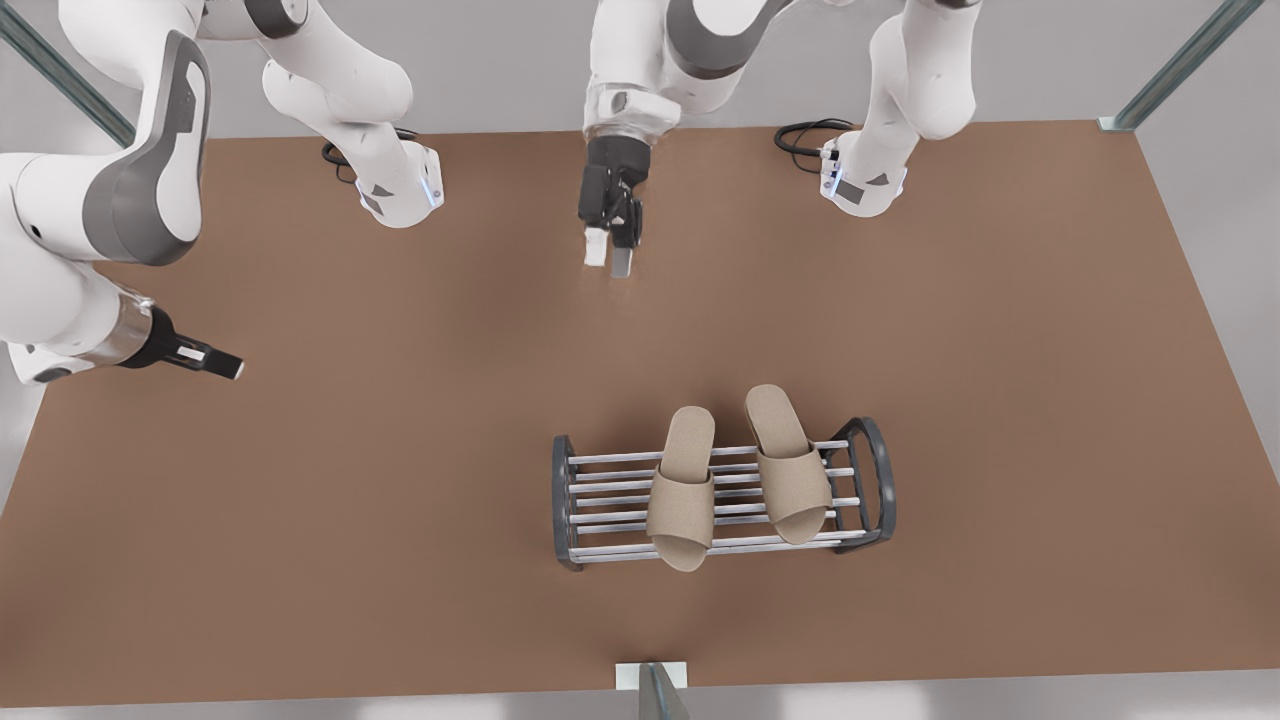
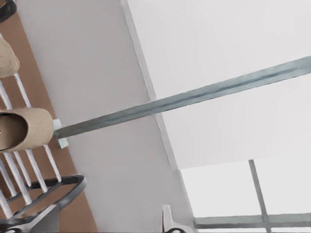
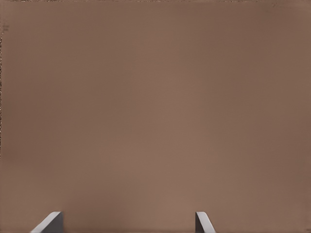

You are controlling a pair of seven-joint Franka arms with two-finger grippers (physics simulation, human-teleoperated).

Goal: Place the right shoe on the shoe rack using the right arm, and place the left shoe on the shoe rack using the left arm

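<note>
Stretching under both arms lay a plain brown surface (image 1: 300, 520), with pale grey walls around it and metal struts (image 1: 1180, 60) slanting at the corners. A short post (image 1: 650, 690) stood at the surface's 6 o'clock edge.

The rack (image 1: 562, 500) sat toward 6 o'clock on the surface. Both beige shoes lay across its bars, one shoe (image 1: 683, 490) beside the other shoe (image 1: 790, 470), toes toward 6 o'clock.

The right gripper (image 1: 610, 265) hung near 12 o'clock, empty, well apart from the rack, which lay at its 5 o'clock. It pointed straight down, its fingers (image 3: 51, 223) spread apart over bare surface.

The left gripper (image 1: 225, 367) hovered at the 9 o'clock side, empty, with the rack well away between its 3 and 4 o'clock. Its forearm lay nearly level, aimed across the surface. Whether it was open or closed I could not tell.
</note>
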